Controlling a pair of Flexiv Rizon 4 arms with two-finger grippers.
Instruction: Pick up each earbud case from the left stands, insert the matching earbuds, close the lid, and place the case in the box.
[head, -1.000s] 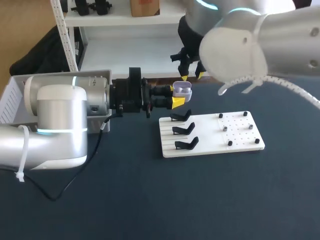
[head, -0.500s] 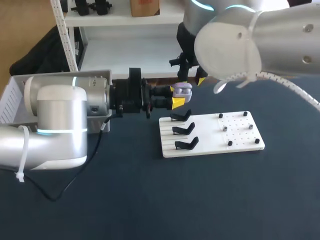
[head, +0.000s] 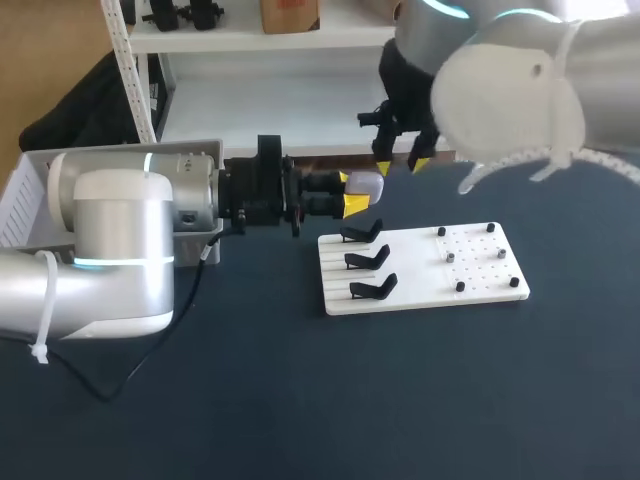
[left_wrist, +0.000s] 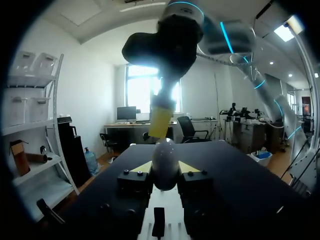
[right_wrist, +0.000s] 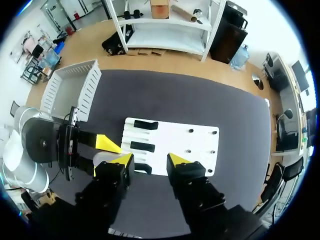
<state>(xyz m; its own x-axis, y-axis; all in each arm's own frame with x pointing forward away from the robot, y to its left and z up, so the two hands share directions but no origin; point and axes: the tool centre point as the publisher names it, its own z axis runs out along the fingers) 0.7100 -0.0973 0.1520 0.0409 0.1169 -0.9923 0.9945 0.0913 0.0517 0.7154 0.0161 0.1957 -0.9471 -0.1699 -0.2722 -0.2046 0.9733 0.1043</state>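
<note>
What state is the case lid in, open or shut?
Shut: the case held by the left gripper is one smooth rounded shell, no lid raised.

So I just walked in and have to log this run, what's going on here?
The left gripper holds a pale earbud case, its lid looking closed, in the air beside the white board. The board's three black stands are empty. The right gripper hangs open just beyond the case, holding nothing. The case is not yet in the white box at the table's left.

Box at left edge of head view — mostly behind my left arm; dark bits on the board too small to identify.
</note>
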